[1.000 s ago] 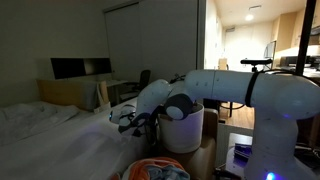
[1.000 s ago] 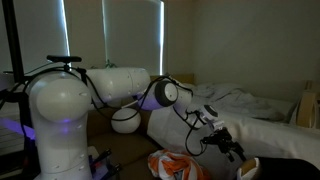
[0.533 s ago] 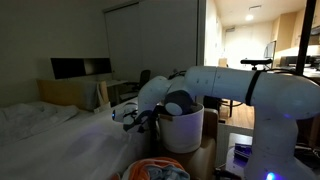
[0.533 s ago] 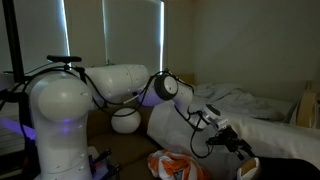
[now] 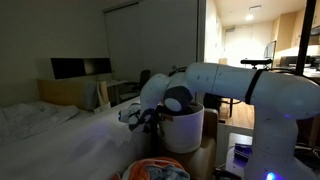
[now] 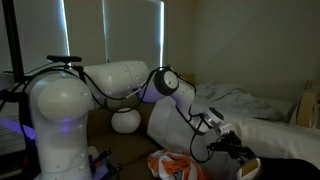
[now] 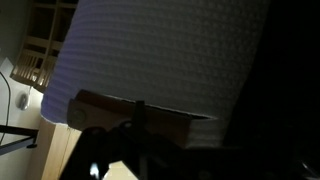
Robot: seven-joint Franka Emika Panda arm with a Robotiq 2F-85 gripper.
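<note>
My gripper [image 5: 134, 117] is dark and hangs at the end of the white arm [image 5: 225, 85], close beside the side of the bed with white bedding [image 5: 45, 130]. In an exterior view the gripper [image 6: 233, 147] is low, just above a dark object [image 6: 272, 170] and right of an orange patterned cloth [image 6: 172, 165]. Its fingers are too dark to make out in that view. The wrist view is mostly dark; it shows white textured bedding [image 7: 165, 50] close up over a brown wooden edge [image 7: 130, 110]. The jaws show dark along the bottom there.
A white round bin [image 5: 186, 128] [image 6: 125, 120] stands beside the arm; it also shows behind the arm. The orange cloth [image 5: 155, 170] lies on a brown surface in front. A dark screen [image 5: 80, 68] sits behind the bed. Blinds [image 6: 130, 30] cover the windows.
The gripper has moved a little farther out and higher along the side of the bed, toward the dark object. Nothing else has moved.
</note>
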